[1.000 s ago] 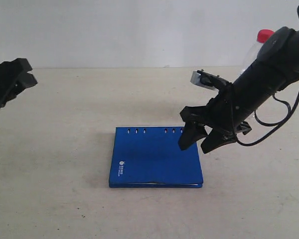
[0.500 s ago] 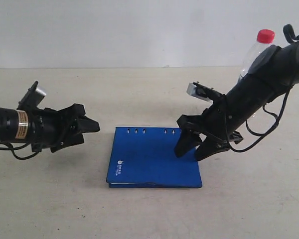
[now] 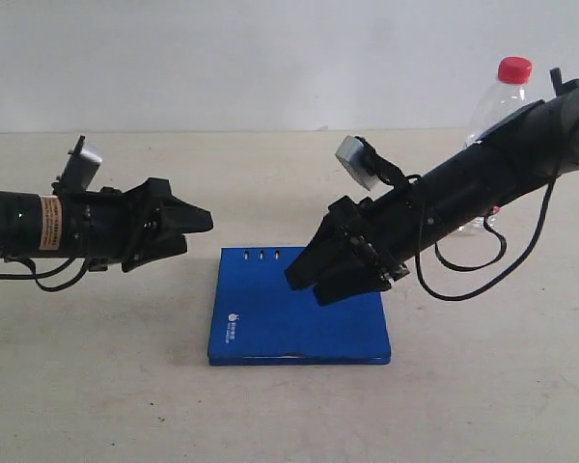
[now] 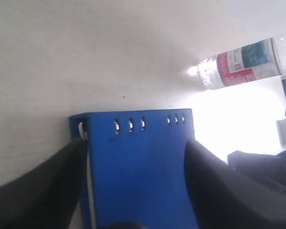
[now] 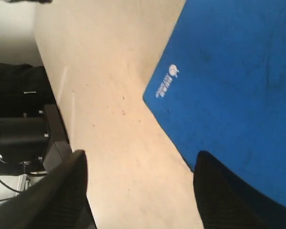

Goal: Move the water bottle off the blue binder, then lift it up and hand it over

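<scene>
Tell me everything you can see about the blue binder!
The blue binder is flat, square and bright blue, with a smooth, stiff-looking cover. It lies closed on the beige table. Small slots run along its far edge, a little white logo sits near a front corner, and a sliver of white pages shows at an edge. The right gripper, jaws open, is low over its far right part; whether it touches, I cannot tell.

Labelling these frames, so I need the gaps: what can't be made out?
Bottle: label mostly hidden behind right arm, exterior view; cap cut off by edge, left wrist view.
Logo on binder: too small to read, exterior view; blurred, right wrist view.
Slots: outside right wrist view.
</scene>
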